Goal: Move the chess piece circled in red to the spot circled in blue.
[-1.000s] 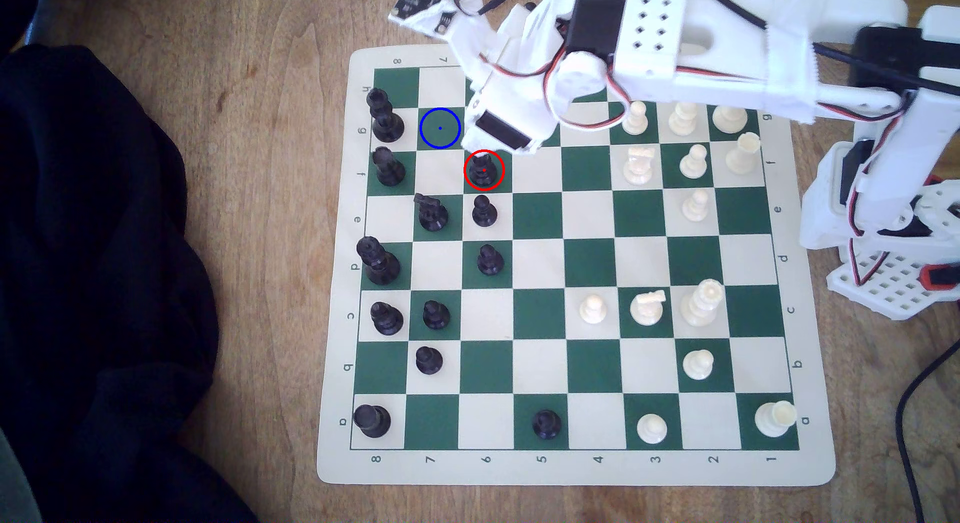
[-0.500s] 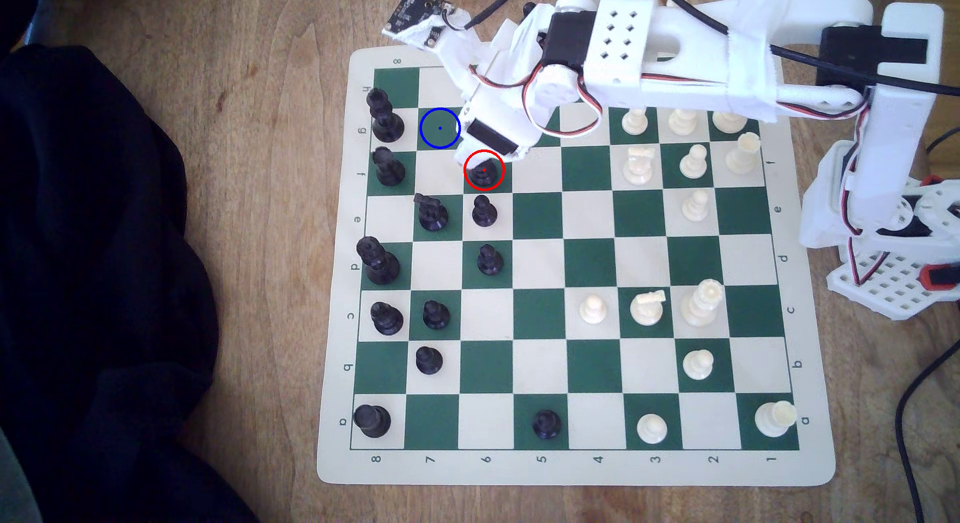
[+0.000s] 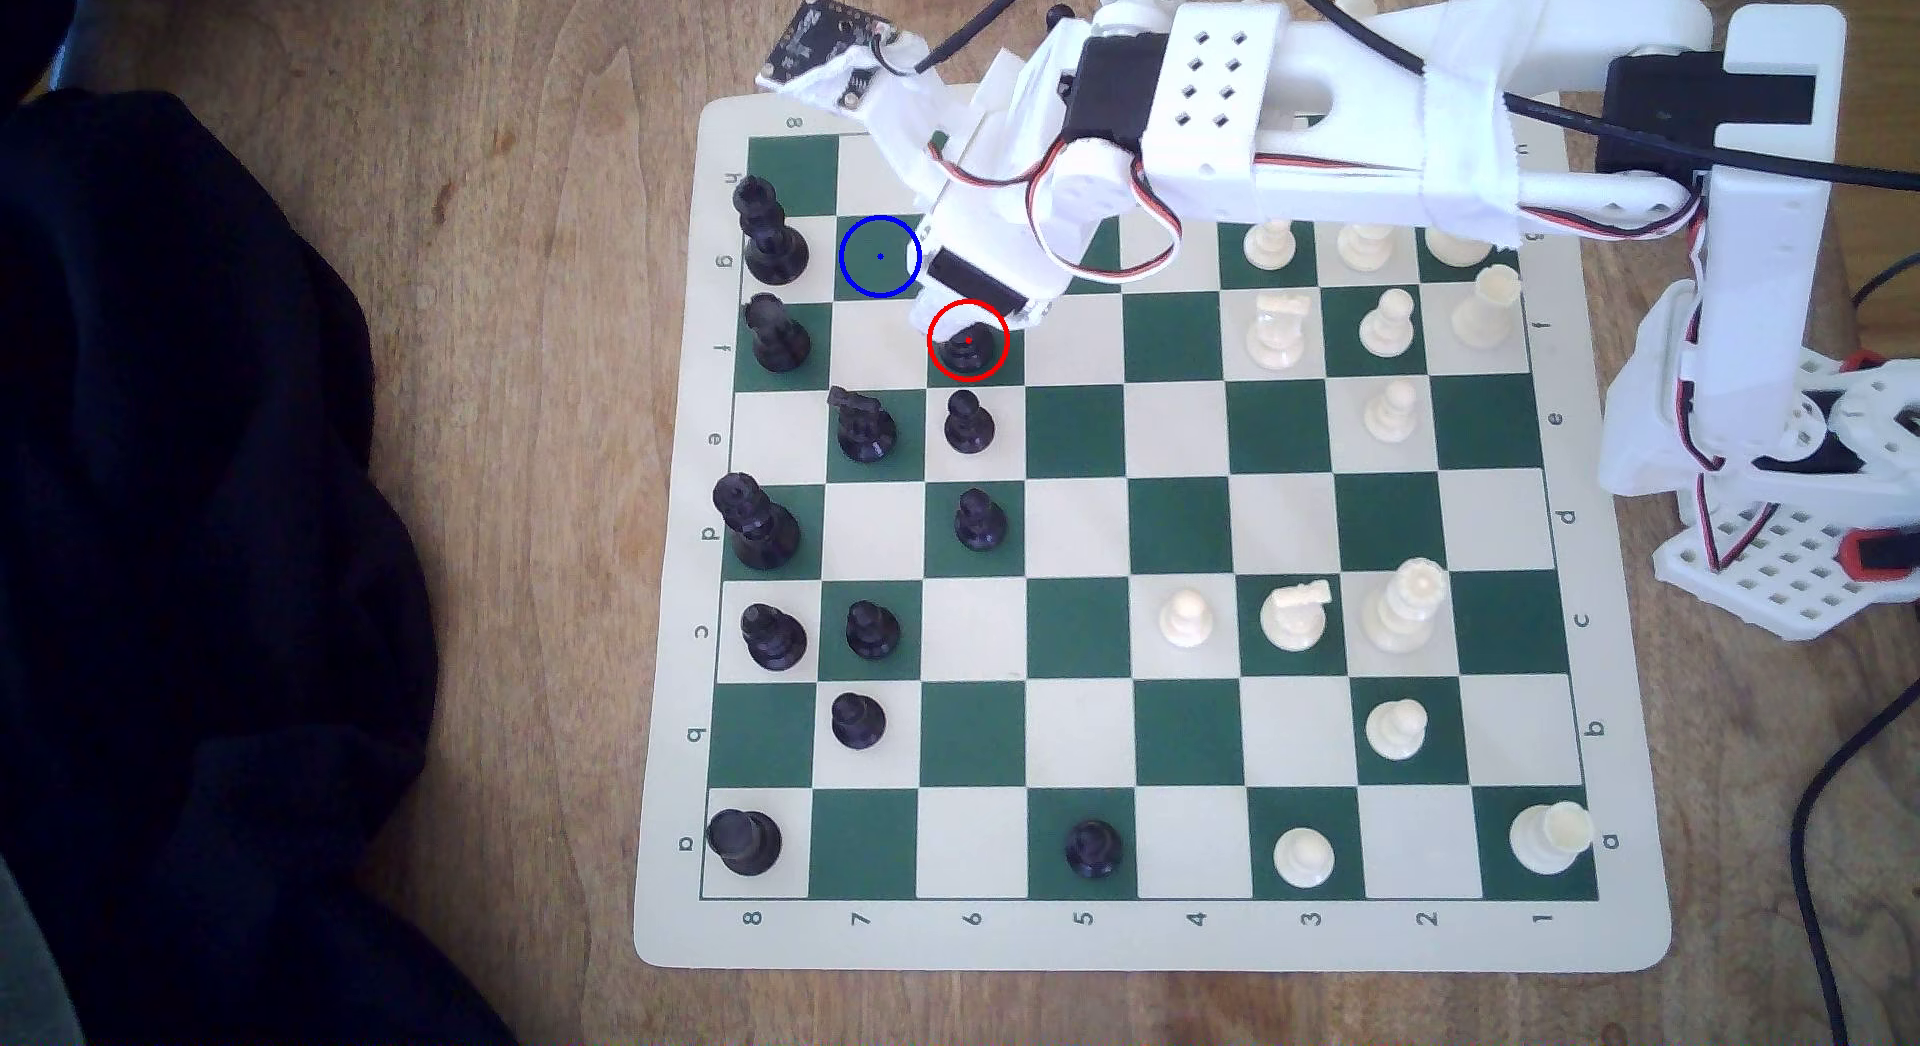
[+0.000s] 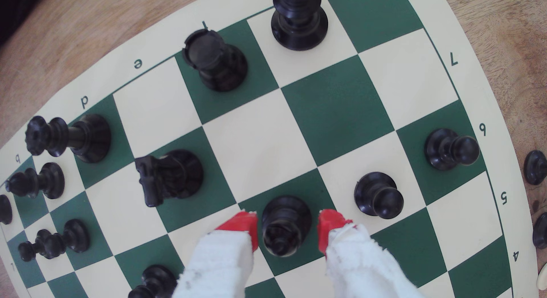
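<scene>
The gripper (image 4: pixel 286 227) straddles the black bishop (image 4: pixel 285 224) with fingers wide, not yet gripping; next it should close, then lift toward the blue-ringed square (image 3: pixel 880 257).

Chess mat (image 3: pixel 665 631) cream border carries green coordinates. Exterior view: numbers 8 to 1 along 6 o'clock edge; letters a to h up 9 o'clock edge, a to g legible up 3 o'clock edge. Wrist view: e, d, 7, 6, 5, 4 legible on border (image 4: pixel 461 40).
</scene>
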You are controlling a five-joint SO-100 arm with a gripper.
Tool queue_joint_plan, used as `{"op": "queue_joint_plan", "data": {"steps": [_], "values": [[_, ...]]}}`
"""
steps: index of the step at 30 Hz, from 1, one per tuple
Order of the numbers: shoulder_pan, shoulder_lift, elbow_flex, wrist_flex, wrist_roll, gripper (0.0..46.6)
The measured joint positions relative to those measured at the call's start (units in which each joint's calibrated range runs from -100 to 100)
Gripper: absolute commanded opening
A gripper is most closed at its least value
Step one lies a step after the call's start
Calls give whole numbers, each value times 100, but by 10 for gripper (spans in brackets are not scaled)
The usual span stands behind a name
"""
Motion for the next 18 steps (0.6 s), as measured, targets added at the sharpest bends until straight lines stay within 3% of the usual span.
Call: {"op": "queue_joint_plan", "data": {"steps": [18], "values": [[-59, 168, 0, 0, 0, 128]]}}
